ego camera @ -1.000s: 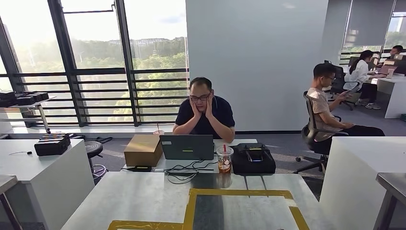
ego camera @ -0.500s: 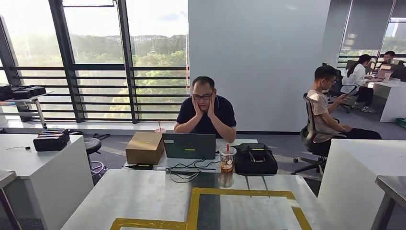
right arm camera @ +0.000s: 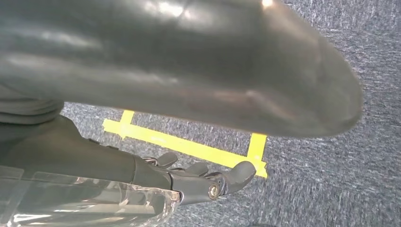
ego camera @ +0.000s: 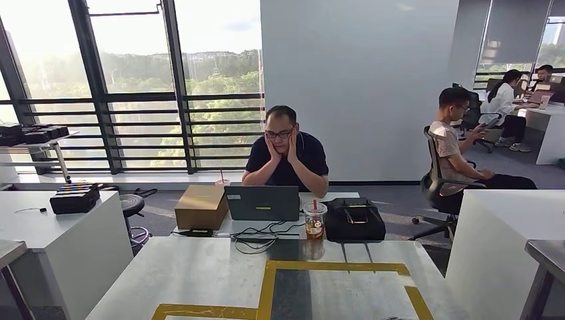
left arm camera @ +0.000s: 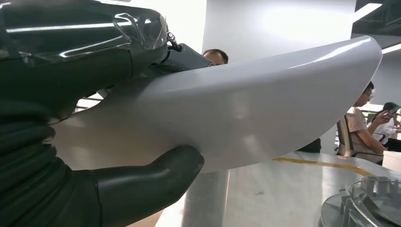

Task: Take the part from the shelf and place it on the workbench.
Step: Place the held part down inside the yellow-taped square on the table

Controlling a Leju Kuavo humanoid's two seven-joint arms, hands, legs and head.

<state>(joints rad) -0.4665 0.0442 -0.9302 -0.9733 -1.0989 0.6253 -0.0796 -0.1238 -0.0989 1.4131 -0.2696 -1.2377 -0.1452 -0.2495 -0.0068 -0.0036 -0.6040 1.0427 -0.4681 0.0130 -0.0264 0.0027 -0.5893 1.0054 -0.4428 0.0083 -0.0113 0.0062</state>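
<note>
In the left wrist view my left hand [left arm camera: 80, 156] grips a white, smooth, curved part [left arm camera: 246, 109], the thumb [left arm camera: 161, 172] pressed under its edge and dark fingers over its top. The part hangs above the grey workbench [left arm camera: 265, 189]. The head view has the workbench [ego camera: 200, 273] straight ahead, with a yellow tape outline [ego camera: 268, 287] on its top. In the right wrist view my right hand [right arm camera: 189, 179] hangs over carpet, its fingers loosely apart and holding nothing.
A person [ego camera: 285, 157] sits behind a laptop [ego camera: 261, 203] at the bench's far end, beside a cardboard box [ego camera: 200, 207], a drink cup [ego camera: 314, 221] and a black bag [ego camera: 354, 221]. A grey ribbed round part [left arm camera: 369, 203] lies on the bench. White counters [ego camera: 506, 233] flank it.
The head view has bobbed slightly up and down and sideways; the camera moved. Nothing on the bench has shifted.
</note>
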